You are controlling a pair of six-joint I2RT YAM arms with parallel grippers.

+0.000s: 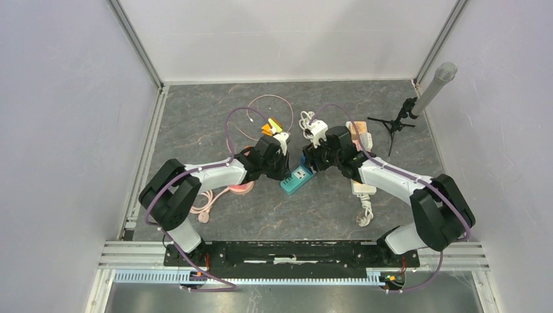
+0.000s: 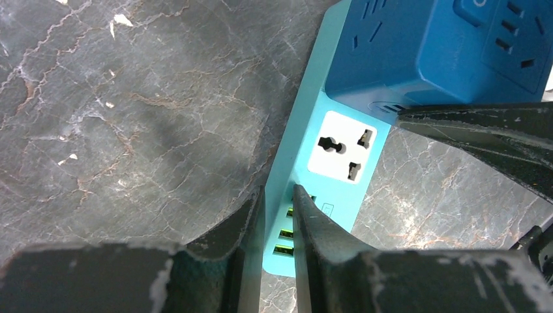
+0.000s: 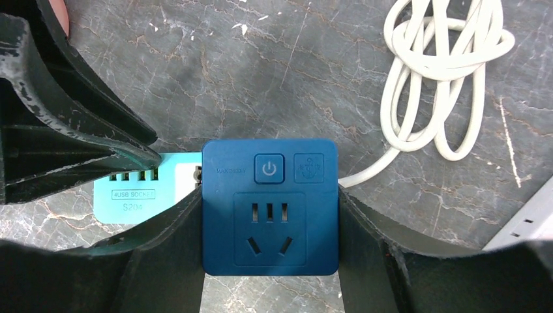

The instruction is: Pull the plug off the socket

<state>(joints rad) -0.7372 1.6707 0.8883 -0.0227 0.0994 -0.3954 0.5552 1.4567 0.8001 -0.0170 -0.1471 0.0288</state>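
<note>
Plug removal, pre-pull: dark blue cube-shaped plastic plug (image 3: 270, 208) seated on teal plastic socket strip (image 2: 301, 143); left gripper (image 2: 279, 195) pinched shut on strip edge, right gripper (image 3: 269, 225) clamped on plug sides. Grasp done; pull pending.

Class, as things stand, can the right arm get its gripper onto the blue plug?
Probably yes: the right gripper has a finger against each side of the blue plug, nothing between. The left gripper pinches the teal socket strip, clear of the plug.
</note>
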